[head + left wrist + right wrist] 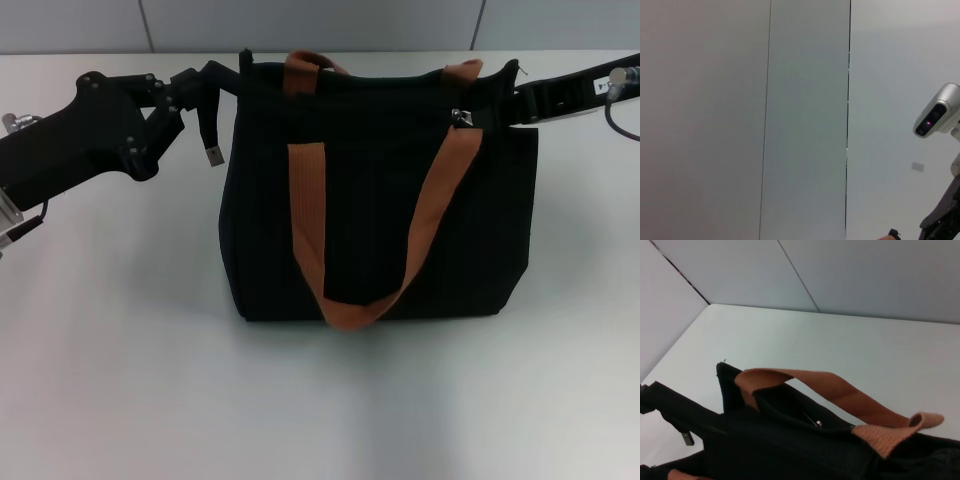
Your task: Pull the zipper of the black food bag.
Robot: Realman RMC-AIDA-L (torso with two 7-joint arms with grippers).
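Black food bag [375, 210] stands upright; silver zipper [461, 117] apparently at its right end.

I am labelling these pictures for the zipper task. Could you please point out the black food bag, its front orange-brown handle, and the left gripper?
black food bag [370, 230]: head view, on its front panel.
front orange-brown handle [310, 230]: head view, on its left strip.
left gripper [212, 75]: head view, at the bag's top left corner.

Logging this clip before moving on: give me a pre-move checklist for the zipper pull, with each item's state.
1. Black food bag upright on the table: ok.
2. Left gripper at the bag's left top corner: ok; its grasp on the bag: cannot tell.
3. Right gripper at the bag's right top edge: ok.
4. Zipper pull visible near the right gripper: ok.
5. Pull actually pinched: cannot tell.
6. Orange straps off the zip line: cannot tell.
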